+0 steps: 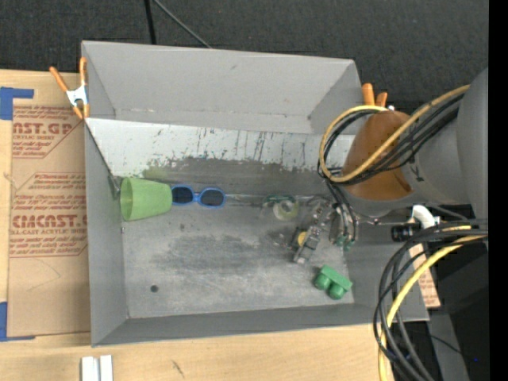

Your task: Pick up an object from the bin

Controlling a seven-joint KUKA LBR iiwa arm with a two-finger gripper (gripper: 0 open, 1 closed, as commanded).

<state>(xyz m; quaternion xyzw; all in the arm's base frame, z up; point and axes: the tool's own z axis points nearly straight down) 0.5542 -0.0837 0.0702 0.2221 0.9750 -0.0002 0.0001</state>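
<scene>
Gripper (311,240), green block (331,282) near, cup (145,198), glasses (198,197) leftward

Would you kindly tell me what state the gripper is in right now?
Gripper: cannot be told; it sits low at the right of the bin.

Green plastic cup (145,198): on its side, wide mouth toward bin's left wall, narrow base pointing right; lies at left end of floor, close to foot of back wall.
Blue sunglasses (198,196): two oval blue lenses side by side, flat on floor, just right of cup's base, along back wall.
Small pale round item (282,209): near back wall, right of centre; kind unclear.
Green lumpy toy piece (331,282): alone on floor near front right corner, well apart from cup.
</scene>
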